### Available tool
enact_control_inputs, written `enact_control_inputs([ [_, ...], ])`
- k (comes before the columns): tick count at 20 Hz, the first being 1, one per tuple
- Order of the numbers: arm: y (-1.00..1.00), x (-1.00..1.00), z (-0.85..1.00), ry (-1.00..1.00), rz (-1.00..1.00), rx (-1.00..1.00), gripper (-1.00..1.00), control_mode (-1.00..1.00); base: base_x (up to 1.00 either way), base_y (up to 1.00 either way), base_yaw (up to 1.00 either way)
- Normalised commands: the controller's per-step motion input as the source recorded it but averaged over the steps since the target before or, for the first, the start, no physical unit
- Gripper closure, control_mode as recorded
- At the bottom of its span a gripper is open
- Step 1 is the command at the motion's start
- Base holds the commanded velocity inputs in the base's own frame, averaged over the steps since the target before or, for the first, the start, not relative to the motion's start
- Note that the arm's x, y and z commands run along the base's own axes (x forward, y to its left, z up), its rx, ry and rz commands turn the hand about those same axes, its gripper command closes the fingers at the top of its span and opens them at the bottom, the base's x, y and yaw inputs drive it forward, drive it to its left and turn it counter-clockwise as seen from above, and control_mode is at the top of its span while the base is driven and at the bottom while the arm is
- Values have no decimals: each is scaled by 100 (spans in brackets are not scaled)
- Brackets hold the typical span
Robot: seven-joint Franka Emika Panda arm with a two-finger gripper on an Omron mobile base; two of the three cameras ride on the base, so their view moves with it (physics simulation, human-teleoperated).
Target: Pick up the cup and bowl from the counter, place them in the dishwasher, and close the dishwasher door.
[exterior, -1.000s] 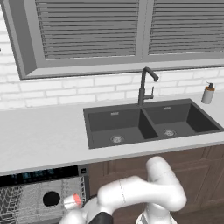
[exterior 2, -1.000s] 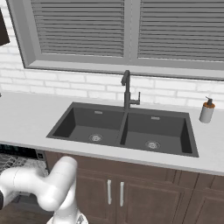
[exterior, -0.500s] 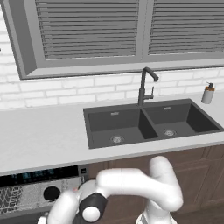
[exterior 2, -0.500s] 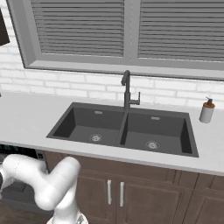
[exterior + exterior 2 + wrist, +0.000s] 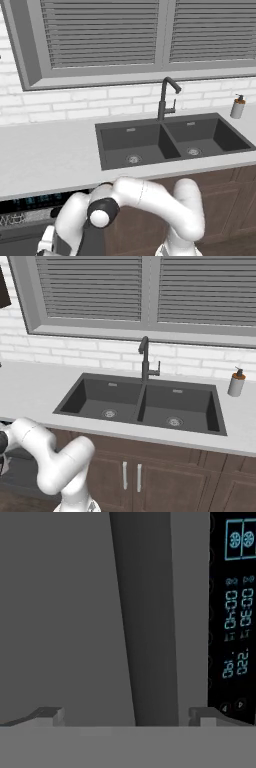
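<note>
1. While the dishwasher door (image 5: pixel 70 622) spreads flat and grey straight ahead of the gripper (image 5: pixel 127 714) in the hand view, the pincer stands released — its two fingertips (image 5: pixel 47 714) well apart, grasping nothing.
2. A darker band runs lengthwise down the panel between the fingertips; beside it lies the dishwasher's black control strip (image 5: pixel 235 612) with teal digits.
3. Judging from this, the coming move is a push on the door, which lies dead ahead of the jaws.
4. Outward — the dishwasher (image 5: pixel 30 207) sits under the counter (image 5: pixel 45 160), left of the sink (image 5: pixel 170 140); the arm reaches low beside it.
</note>
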Motion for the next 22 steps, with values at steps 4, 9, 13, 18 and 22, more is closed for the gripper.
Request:
enact_control_inputs([
  [4,-35,100,-23,10,0,0,-100,-100,0,0,0],
  [9,-41,100,-33,11,0,0,-100,-100,0,0,0],
  [13,-50,100,-36,9,0,2,-100,-100,0,0,0],
  [18,-42,100,-30,3,0,1,-100,-100,0,0,0],
  [22,-14,81,-15,0,0,0,-100,-100,0,0,0],
])
